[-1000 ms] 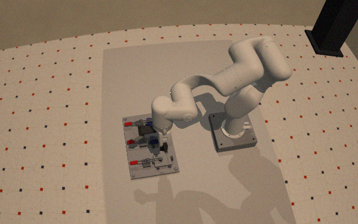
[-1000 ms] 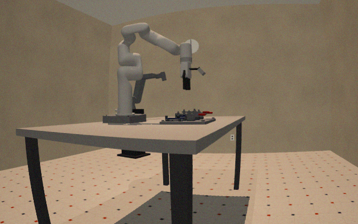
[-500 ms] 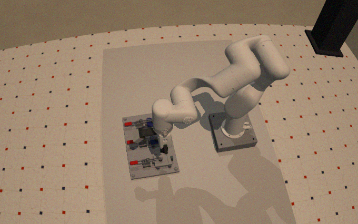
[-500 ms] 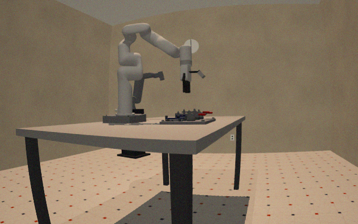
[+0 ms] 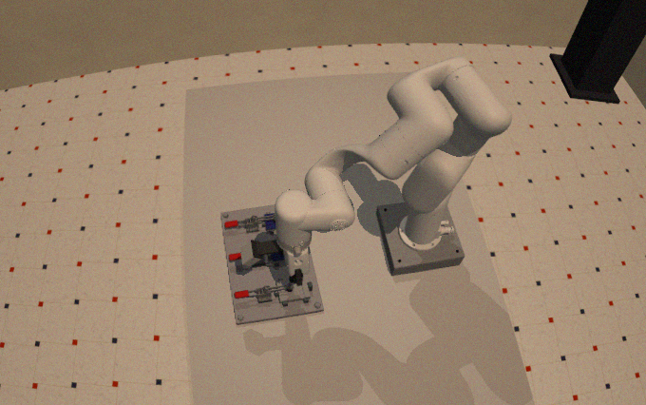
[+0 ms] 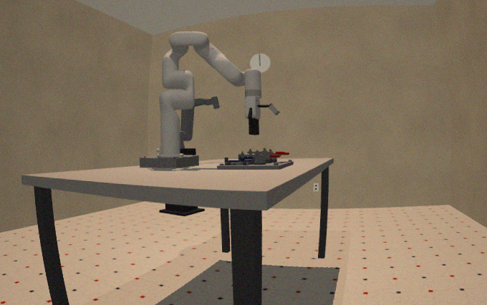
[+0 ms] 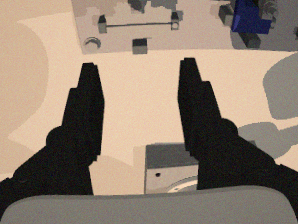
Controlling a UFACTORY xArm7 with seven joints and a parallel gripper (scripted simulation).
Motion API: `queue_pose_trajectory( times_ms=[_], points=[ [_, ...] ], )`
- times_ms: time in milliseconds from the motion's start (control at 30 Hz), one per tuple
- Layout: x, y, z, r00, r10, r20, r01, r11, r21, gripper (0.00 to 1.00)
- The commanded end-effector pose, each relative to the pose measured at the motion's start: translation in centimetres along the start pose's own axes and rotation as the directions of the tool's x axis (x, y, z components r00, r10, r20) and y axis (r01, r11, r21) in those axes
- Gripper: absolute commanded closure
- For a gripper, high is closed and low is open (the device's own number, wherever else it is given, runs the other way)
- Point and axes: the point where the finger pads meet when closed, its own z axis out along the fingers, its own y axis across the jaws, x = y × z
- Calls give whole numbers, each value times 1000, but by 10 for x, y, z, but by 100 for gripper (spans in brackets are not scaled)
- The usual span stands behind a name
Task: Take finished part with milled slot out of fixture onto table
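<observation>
"Where's the tool?"

"The white seven-joint arm (image 5: 409,138) (image 6: 223,64) holds its black two-finger gripper (image 5: 296,277) (image 6: 253,133) (image 7: 139,79) pointing down, above the flat grey metal fixture plate (image 5: 272,317) (image 6: 255,166) (image 7: 200,43)."

"Gripping anything?"

"No. The fingers stand partly open, a gap between them, and through it the wrist view shows the pale tabletop (image 5: 214,143) (image 6: 143,182) (image 7: 140,100)."

"And the finished part?"

"The pale grey metal piece (image 5: 293,296) in the end nest looks like it, low among small dark posts. I can't make out its slot, so I'm going by the colour. It's on the fixture, with the gripper well above it."

"The blanks?"

"In the top view there's a dark blue block (image 5: 271,224) at the opposite end, and another dark blue block (image 5: 276,256) (image 7: 252,20) in the middle. Both are partly hidden, so I can't vouch for how flat they sit."

"Clamps?"

"Three red handles along the outer side: one by the grey piece (image 5: 241,294), a middle one (image 5: 234,256), and a far one (image 5: 231,223). Whether each is locked, I can't tell."
</observation>
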Motion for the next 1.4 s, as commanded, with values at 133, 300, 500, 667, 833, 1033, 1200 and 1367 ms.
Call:
queue_pose_trajectory(
  times_ms=[133, 300, 500, 667, 833, 1033, 1200, 1367],
  points=[
    [7, 0, 2, 1000, 1, -1, -1, 1000, -3, 53],
    [21, 0, 2, 1000, 1, -1, -1, 1000, -3, 53],
    [44, 0, 2, 1000, 1, -1, -1, 1000, -3, 53],
    [70, 0, 2, 1000, 1, -2, -1, 1000, -3, 53],
    [99, 0, 2, 1000, 1, -2, -1, 1000, -3, 53],
    [124, 0, 2, 1000, 1, -2, -1, 1000, -3, 53],
    [136, 0, 2, 1000, 1, -2, -1, 1000, -3, 53],
    [137, 0, 2, 1000, 1, -1, -1, 1000, -3, 53]
  ],
)
